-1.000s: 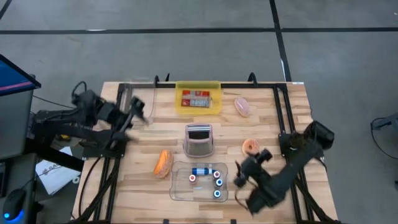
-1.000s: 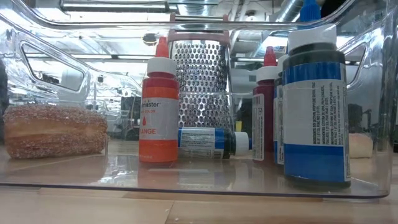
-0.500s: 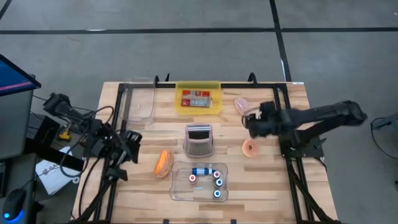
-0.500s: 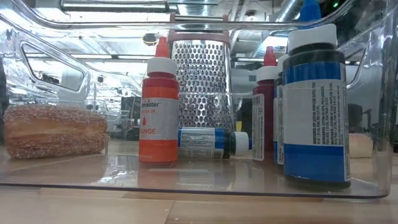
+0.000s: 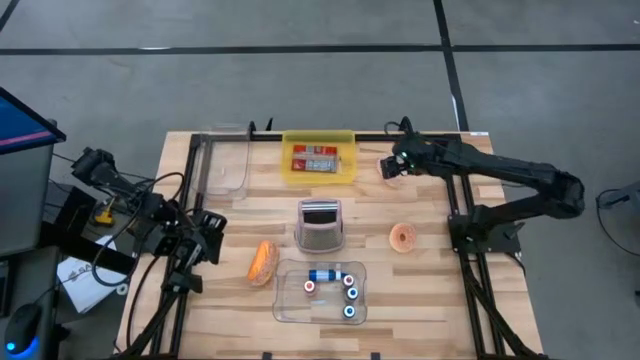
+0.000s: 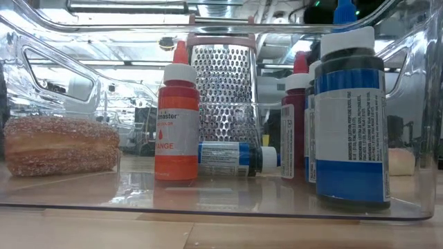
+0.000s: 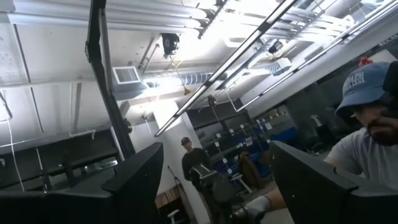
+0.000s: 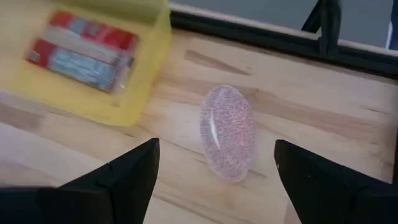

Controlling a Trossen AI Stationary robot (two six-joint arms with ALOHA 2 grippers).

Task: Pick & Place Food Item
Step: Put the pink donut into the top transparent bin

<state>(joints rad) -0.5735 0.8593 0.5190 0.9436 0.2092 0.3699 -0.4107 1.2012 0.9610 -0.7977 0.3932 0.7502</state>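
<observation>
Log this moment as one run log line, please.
phase: approach | right claw: open, above pink sprinkled pastry beside yellow bin | left claw: open, waiting at table's left edge | held: nothing

Two dark jointed robot arms on black tube frames.
Left arm (image 5: 130, 195) trails black cables; right arm (image 5: 500, 175) ends in two broad, matte black fingers (image 8: 124, 177).

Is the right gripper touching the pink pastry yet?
Apart. In the right wrist view the pink pastry lies on bare wood between the open right gripper fingers, with gaps on both sides.
</observation>
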